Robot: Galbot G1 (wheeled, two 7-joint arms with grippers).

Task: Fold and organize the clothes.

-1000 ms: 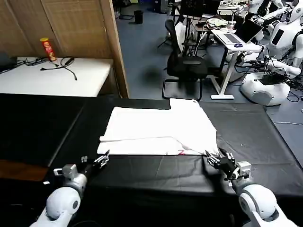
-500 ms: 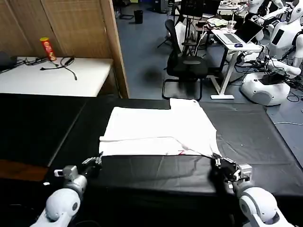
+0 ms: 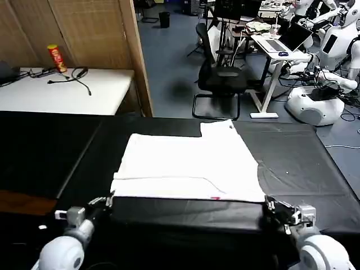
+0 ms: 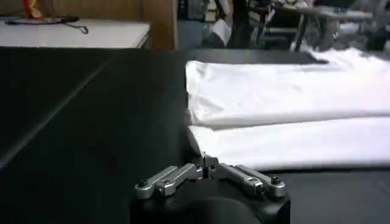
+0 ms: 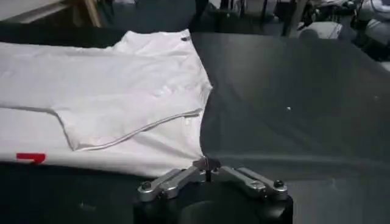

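Note:
The clothes are one white T-shirt (image 3: 185,163), lying partly folded and flat on the black table (image 3: 45,152). A small red tag (image 3: 215,197) shows at its near edge. My left gripper (image 3: 108,198) is shut on the shirt's near left corner, and in the left wrist view the shirt (image 4: 286,97) meets that gripper (image 4: 205,163) at the tips. My right gripper (image 3: 266,202) is shut on the near right corner. The right wrist view shows the shirt (image 5: 109,91) with its red tag (image 5: 30,158) running up to the right gripper (image 5: 206,163).
Bare black tabletop lies to both sides of the shirt. Behind on the left stands a white side table (image 3: 67,93) with a red can (image 3: 56,58) and black cables. An office chair (image 3: 219,79) and a wooden partition (image 3: 135,56) stand beyond the far edge.
Both grippers have drawn back toward me, and the shirt's near edge has slid with them toward the table's front. The shirt lies flatter and more stretched than before.

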